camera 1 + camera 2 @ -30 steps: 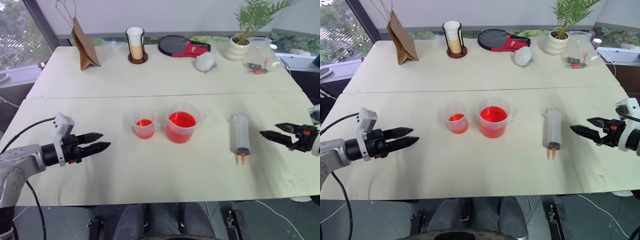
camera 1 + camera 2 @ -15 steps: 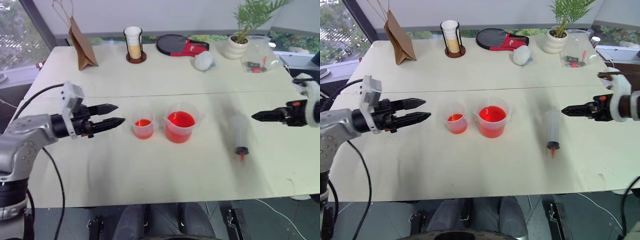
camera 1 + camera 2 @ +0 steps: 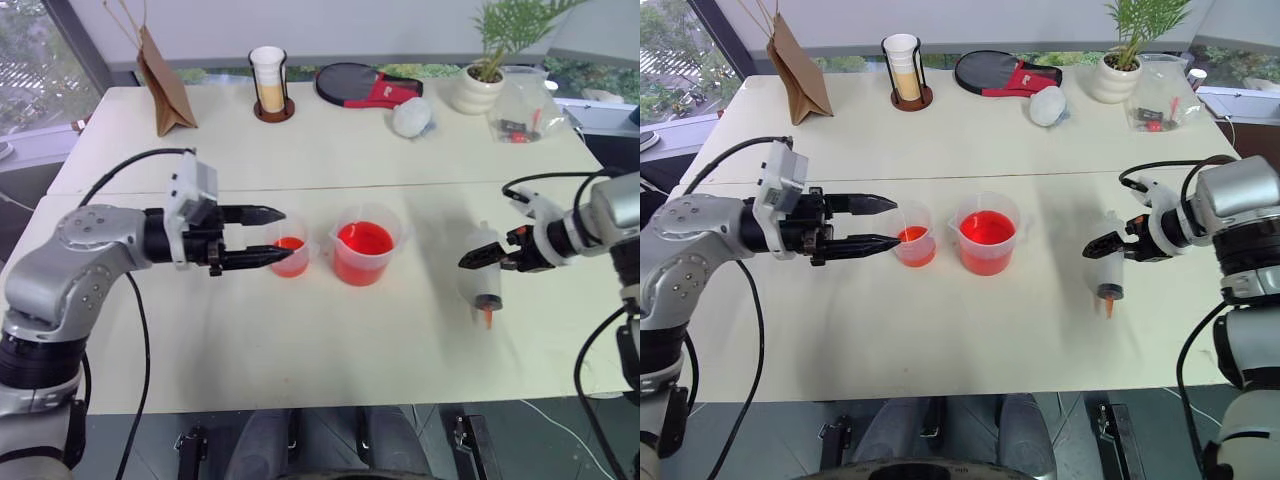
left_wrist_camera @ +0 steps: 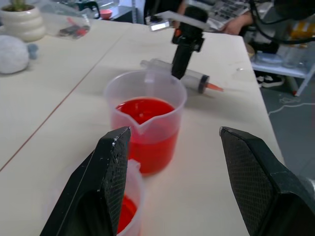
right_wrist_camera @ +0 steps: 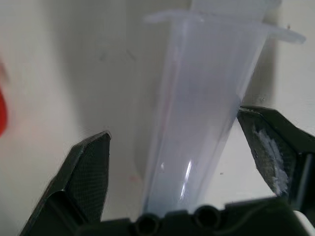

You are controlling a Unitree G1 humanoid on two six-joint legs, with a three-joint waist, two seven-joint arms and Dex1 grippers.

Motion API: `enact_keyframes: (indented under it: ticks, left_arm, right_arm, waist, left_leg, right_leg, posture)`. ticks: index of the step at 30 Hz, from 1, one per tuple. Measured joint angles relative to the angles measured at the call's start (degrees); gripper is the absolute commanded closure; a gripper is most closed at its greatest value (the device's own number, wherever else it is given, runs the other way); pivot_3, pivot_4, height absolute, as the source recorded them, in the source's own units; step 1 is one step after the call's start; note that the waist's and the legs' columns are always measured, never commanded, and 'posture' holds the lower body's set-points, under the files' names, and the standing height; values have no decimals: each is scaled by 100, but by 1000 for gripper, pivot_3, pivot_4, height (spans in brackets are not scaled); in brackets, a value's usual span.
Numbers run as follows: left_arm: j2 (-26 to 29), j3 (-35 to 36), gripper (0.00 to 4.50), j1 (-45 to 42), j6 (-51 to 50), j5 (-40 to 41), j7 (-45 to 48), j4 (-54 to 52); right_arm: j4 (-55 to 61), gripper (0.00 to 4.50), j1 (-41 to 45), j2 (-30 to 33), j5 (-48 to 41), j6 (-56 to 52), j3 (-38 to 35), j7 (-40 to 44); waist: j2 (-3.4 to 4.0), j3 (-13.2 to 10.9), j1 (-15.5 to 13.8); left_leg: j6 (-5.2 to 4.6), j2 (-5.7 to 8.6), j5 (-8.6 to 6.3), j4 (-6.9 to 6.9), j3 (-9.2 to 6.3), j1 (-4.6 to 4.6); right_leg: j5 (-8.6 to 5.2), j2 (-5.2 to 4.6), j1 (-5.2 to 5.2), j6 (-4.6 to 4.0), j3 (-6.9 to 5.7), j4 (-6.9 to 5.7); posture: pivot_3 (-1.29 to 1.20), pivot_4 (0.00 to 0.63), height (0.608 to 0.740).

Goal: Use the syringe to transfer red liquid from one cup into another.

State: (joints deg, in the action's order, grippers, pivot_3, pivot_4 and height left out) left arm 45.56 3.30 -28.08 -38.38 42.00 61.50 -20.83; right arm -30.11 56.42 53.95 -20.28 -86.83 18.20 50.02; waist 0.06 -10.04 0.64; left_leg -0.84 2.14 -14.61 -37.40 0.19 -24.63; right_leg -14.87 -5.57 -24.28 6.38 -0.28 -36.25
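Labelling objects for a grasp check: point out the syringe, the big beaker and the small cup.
syringe (image 3: 1107, 258): right eye view, middle of the clear barrel.
big beaker (image 3: 986, 249): right eye view, red-tinted front wall.
small cup (image 3: 915, 248): right eye view, front wall.

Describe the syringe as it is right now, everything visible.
The syringe is a large translucent plastic one with a thick cloudy barrel, a flange at its far end, a dark plunger seal low in the barrel and a short orange-red tip pointing toward the table's near edge. It lies flat on the pale table, to the right of the larger beaker. The right claw straddles the barrel, fingers on either side with gaps showing, not yet clamped. No red liquid shows inside the barrel.
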Motion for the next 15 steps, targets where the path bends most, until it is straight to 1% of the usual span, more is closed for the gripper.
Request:
enact_keyframes:
  ticks: [3, 4, 5, 9, 11, 13, 15]
  left_arm:
    - [-4, -2, 1547, 32, 0, -2, -16, -22]
    - [-4, -2, 1547, 56, 2, -10, -15, -19]
    - [-4, -2, 1547, 76, 7, -19, -14, -12]
    - [-3, -2, 1547, 96, 66, -78, 4, 103]
    - [2, -2, 1547, 93, 147, -175, 37, 316]
    - [46, -1, 1547, 49, 174, -235, 98, 550]
    - [64, 1, 1547, -126, 199, -278, 218, 822]
  right_arm:
    - [-172, 2422, 15, -48, 177, 146, 10, -136]
    - [-173, 2867, 20, -60, 180, 148, 8, -131]
    - [-170, 3114, 29, -71, 187, 135, 11, -136]
    - [-236, 3126, 113, -152, 173, -175, -138, -265]
    - [-409, 3126, 370, -211, 73, -418, -362, -284]
    - [-534, 3126, 866, -244, -68, -350, -578, -148]
    - [-604, 3126, 1694, -278, -269, -111, -957, 116]
  waist:
    - [0, 0, 2]
    - [0, 0, 1]
    - [0, 0, -1]
    - [0, 0, -4]
    - [5, -3, 1]
    - [18, -12, 14]
    - [24, -15, 29]
  left_leg:
    - [-10, 1, -5, -10, 0, 6]
    - [-10, 0, -5, -12, 0, 9]
    - [-12, 0, -6, -17, -1, 10]
    - [-22, 0, -12, -34, -1, 10]
    - [-23, 0, -12, -38, 0, 9]
    - [-23, 0, -13, -42, 3, 6]
    - [-23, -4, -13, -42, 10, 5]
  right_leg:
    - [2, 2, 12, 4, -2, -2]
    - [2, 3, 15, 4, -3, -3]
    - [2, 4, 18, 4, -3, -5]
    - [2, 5, 23, 5, -3, -12]
    - [2, 6, 21, 5, -3, -15]
    - [2, 8, 14, 6, -2, -21]
    - [2, 12, 0, 6, -1, -38]
  posture:
    - [0, 150, 740]
    - [0, 150, 740]
    - [0, 150, 740]
    - [0, 150, 740]
    - [0, 150, 740]
    - [0, 150, 740]
    - [0, 150, 740]
